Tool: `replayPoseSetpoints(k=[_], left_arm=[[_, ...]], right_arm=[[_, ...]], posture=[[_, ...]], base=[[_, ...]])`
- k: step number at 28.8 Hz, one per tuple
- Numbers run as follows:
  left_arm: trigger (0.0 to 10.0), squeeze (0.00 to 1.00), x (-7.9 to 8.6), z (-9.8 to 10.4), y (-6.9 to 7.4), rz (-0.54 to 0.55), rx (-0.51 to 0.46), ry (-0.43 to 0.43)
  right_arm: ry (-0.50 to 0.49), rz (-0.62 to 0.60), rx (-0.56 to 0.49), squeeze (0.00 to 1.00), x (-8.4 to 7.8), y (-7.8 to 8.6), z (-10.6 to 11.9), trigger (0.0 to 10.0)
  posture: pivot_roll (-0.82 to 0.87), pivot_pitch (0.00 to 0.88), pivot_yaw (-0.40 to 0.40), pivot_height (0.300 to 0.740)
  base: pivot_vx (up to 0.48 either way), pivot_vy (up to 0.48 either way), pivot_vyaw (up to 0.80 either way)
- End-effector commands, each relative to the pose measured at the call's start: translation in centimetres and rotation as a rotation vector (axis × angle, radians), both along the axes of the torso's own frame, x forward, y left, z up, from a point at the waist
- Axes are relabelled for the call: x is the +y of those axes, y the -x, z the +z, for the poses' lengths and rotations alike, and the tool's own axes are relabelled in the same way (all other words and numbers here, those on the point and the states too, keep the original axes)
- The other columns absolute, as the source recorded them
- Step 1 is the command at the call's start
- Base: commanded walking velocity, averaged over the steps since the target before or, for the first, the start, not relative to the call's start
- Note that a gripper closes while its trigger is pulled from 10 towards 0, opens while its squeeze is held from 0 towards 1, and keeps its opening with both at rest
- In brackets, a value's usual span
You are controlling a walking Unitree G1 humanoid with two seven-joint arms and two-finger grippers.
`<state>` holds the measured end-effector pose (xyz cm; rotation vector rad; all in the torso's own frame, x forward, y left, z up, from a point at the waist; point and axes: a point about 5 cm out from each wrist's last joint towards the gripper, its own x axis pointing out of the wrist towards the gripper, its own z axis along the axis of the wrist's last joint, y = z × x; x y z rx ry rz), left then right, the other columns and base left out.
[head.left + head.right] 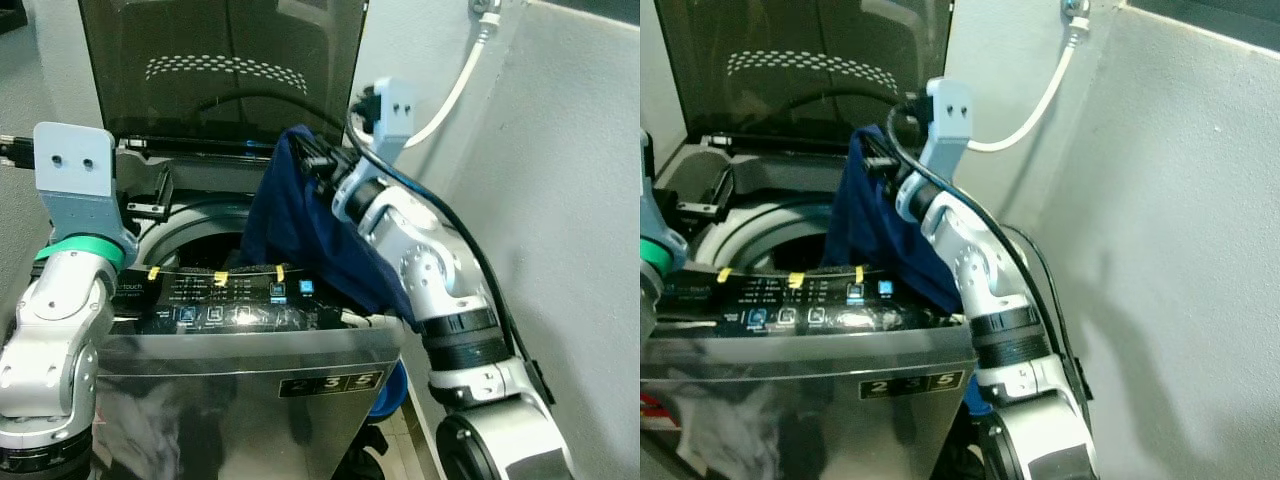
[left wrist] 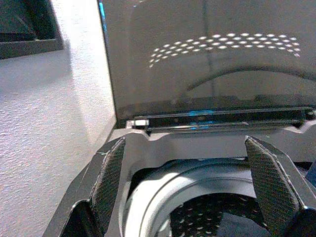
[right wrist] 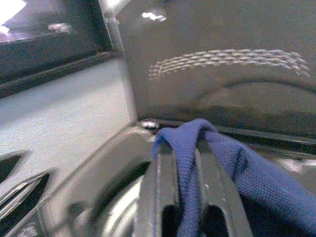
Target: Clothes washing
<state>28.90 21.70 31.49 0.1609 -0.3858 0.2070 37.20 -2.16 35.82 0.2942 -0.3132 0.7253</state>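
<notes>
Holding the navy garment up high, the right gripper was clenched on a fold of it so the rest hung down over the washer's rim, onto the control panel. The left gripper hovered spread open, probably waiting.

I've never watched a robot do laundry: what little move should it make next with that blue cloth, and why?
Probably lift the right gripper higher and move it left, still holding on. It is shut on the blue garment, which hangs over the washer's open top, partly draped across the control panel, not yet inside.
</notes>
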Motion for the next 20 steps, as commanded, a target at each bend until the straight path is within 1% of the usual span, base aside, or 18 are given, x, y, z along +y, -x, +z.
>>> replayPoseSetpoints(k=[1, 2, 3, 4, 5, 7, 8, 9, 10, 12, 14, 15, 16, 18, 19, 20], left_arm=[[10.0, 0.00, -0.6, -0.2, -0.6, -0.020, 0.008, 0.006], [10.0, 0.00, -0.6, -0.2, -0.6, -0.020, 0.008, 0.006], [10.0, 0.00, -1.0, -0.1, -0.8, -0.030, 0.005, 0.004], [10.0, 0.00, -1.0, -0.1, -0.8, -0.030, 0.005, 0.004], [10.0, 0.00, -1.3, -0.1, -0.7, -0.032, 0.005, -0.006], [10.0, 0.00, -1.3, -0.1, -0.7, -0.032, 0.005, -0.006], [10.0, 0.00, -1.3, -0.2, -0.5, -0.027, 0.006, -0.010], [10.0, 0.00, -1.3, -0.2, -0.5, -0.027, 0.006, -0.010], [10.0, 0.00, -1.2, -0.3, -0.3, -0.021, 0.009, -0.010], [10.0, 0.00, -1.0, -0.4, 0.0, -0.011, 0.014, -0.012], [10.0, 0.00, -1.0, -0.4, 0.0, -0.009, 0.015, -0.012], [10.0, 0.00, -0.9, -0.3, 0.1, -0.006, 0.013, -0.012], [10.0, 0.00, -0.8, -0.3, 0.1, -0.005, 0.012, -0.012], [10.0, 0.00, -0.8, -0.3, 0.1, -0.005, 0.012, -0.012], [10.0, 0.00, -0.8, -0.3, 0.1, -0.004, 0.011, -0.012], [10.0, 0.00, -0.8, -0.3, 0.1, -0.004, 0.011, -0.012]], right_arm=[[-0.118, 0.029, -0.118, 0.00, 1.1, 0.4, 4.8, 10.0], [-0.118, 0.029, -0.118, 0.00, 1.1, 0.4, 4.8, 10.0], [-0.298, 0.061, -0.149, 0.00, 1.0, 0.8, 8.7, 10.0], [-0.298, 0.061, -0.149, 0.00, 1.0, 0.8, 8.7, 10.0], [-0.461, 0.105, -0.145, 0.00, 0.7, 1.2, 11.2, 10.0], [-0.461, 0.105, -0.145, 0.00, 0.7, 1.2, 11.2, 10.0], [-0.579, 0.148, -0.096, 0.00, 0.6, 1.2, 12.2, 10.0], [-0.579, 0.148, -0.096, 0.00, 0.6, 1.2, 12.2, 10.0], [-0.644, 0.178, -0.043, 0.00, 0.7, 1.0, 12.1, 10.0], [-0.632, 0.190, 0.035, 0.00, 1.6, 0.5, 10.8, 10.0], [-0.621, 0.189, 0.046, 0.00, 1.8, 0.4, 10.6, 10.0], [-0.492, 0.175, 0.064, 0.00, 3.0, 0.1, 9.1, 10.0], [-0.319, 0.146, 0.056, 0.00, 4.1, -0.2, 7.3, 10.0], [-0.319, 0.146, 0.056, 0.00, 4.1, -0.2, 7.3, 10.0], [-0.197, 0.127, 0.051, 0.00, 4.8, -0.3, 5.9, 10.0], [-0.197, 0.127, 0.051, 0.00, 4.8, -0.3, 5.9, 10.0]], posture=[[0.12, 0.023, -0.049, 0.740], [0.12, 0.023, -0.049, 0.740], [0.13, 0.024, -0.062, 0.740], [0.13, 0.024, -0.062, 0.740], [0.14, 0.029, -0.078, 0.740], [0.14, 0.029, -0.078, 0.740], [0.15, 0.035, -0.086, 0.740], [0.15, 0.035, -0.086, 0.740], [0.15, 0.039, -0.093, 0.740], [0.16, 0.042, -0.099, 0.740], [0.16, 0.042, -0.099, 0.740], [0.17, 0.046, -0.102, 0.740], [0.17, 0.046, -0.102, 0.740], [0.17, 0.046, -0.102, 0.740], [0.17, 0.046, -0.102, 0.740], [0.17, 0.046, -0.102, 0.740]], base=[[0.000, 0.000, 0.00], [0.000, 0.000, 0.00], [0.000, 0.000, 0.00], [0.000, 0.000, 0.00], [0.000, 0.000, 0.00], [0.000, 0.000, 0.00], [0.000, 0.000, 0.00], [0.000, 0.000, 0.00], [0.000, 0.000, 0.00], [0.000, 0.000, 0.00], [0.000, 0.000, 0.00], [0.000, 0.000, 0.00], [0.000, 0.000, 0.00], [0.000, 0.000, 0.00], [0.000, 0.000, 0.00], [0.000, 0.000, 0.00]])
